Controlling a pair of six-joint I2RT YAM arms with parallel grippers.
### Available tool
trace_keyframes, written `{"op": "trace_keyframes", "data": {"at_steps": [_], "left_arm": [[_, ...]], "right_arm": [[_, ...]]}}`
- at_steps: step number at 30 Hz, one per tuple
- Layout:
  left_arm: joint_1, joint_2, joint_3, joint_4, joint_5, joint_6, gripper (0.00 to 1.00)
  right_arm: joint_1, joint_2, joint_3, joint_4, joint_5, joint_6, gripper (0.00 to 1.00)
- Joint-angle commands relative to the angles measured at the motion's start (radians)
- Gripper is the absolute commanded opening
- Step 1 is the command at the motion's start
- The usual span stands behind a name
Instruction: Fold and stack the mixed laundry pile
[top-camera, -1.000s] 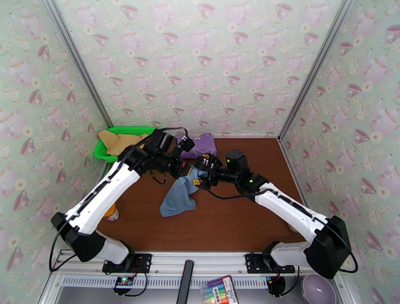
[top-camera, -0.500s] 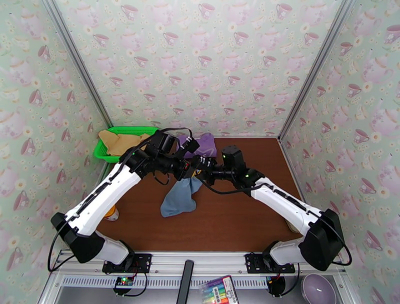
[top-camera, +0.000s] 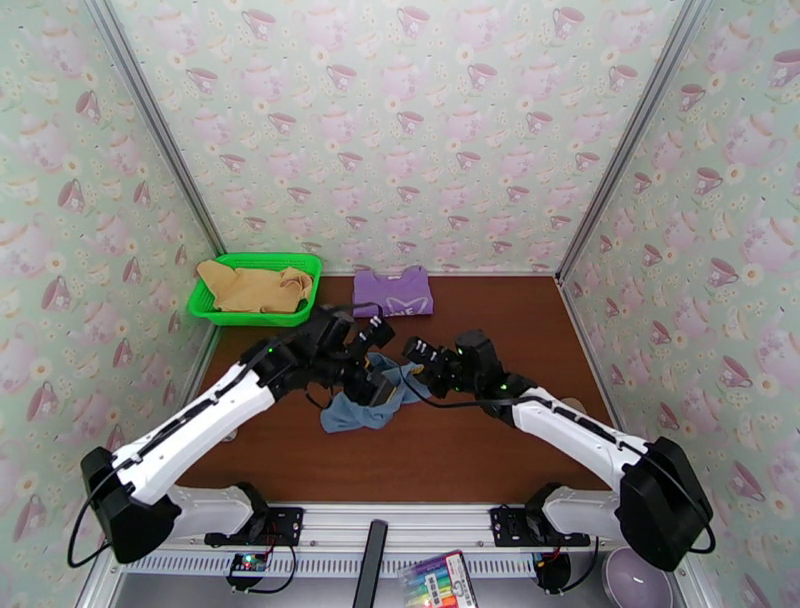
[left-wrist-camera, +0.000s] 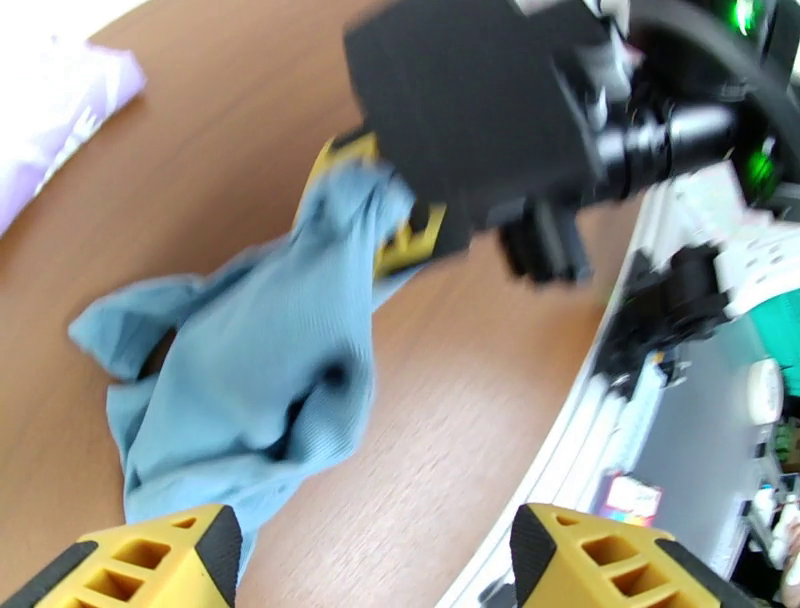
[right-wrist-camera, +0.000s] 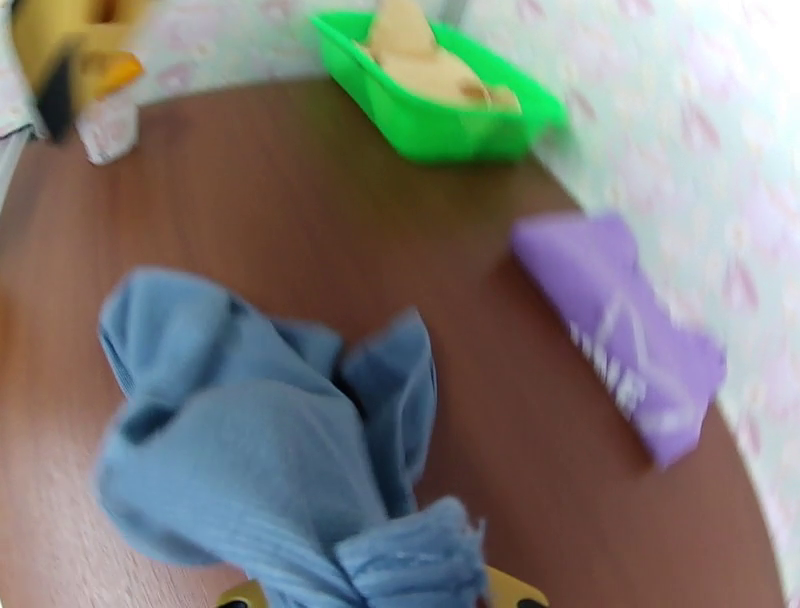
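Your right pincer (left-wrist-camera: 388, 215) is clamped on the blue shirt (left-wrist-camera: 250, 370), bunched mid-table (top-camera: 480, 440). Left pincer (left-wrist-camera: 370, 560) gapes apart above it. Purple T-shirt (top-camera: 393, 292) lies by the back wall, tan shirt (top-camera: 250, 285) in the basket (top-camera: 250, 320).

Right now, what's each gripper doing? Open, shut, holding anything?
Left gripper: open, holding nothing.
Right gripper: closed on the blue shirt.

The top view looks down from behind; both close wrist views share the slate-blue shirt (left-wrist-camera: 260, 380).
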Motion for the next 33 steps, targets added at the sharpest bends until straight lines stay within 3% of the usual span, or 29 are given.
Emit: {"op": "trace_keyframes", "data": {"at_steps": [1,8,14,17,26,33], "left_arm": [[-0.013,0.019,-0.041,-0.012,-0.21,0.027,0.7],[-0.002,0.105,-0.019,-0.044,-0.225,0.293,0.66],[0.069,0.264,0.102,-0.142,-0.041,0.443,0.66],[0.085,0.364,0.166,-0.215,-0.016,0.473,0.66],[0.148,0.513,0.189,-0.178,0.118,0.475,0.65],[0.178,0.579,0.206,-0.155,0.109,0.489,0.68]], "right_arm": [[-0.024,-0.042,-0.023,0.066,0.051,0.008,0.0],[-0.129,-0.047,-0.031,0.033,0.065,-0.062,0.0],[-0.176,-0.001,-0.038,0.027,0.06,-0.122,0.0],[-0.198,0.033,-0.034,0.042,0.041,-0.133,0.0],[-0.244,0.091,-0.006,0.059,-0.027,-0.137,0.0],[-0.253,0.108,-0.005,0.061,-0.048,-0.129,0.0]]}}
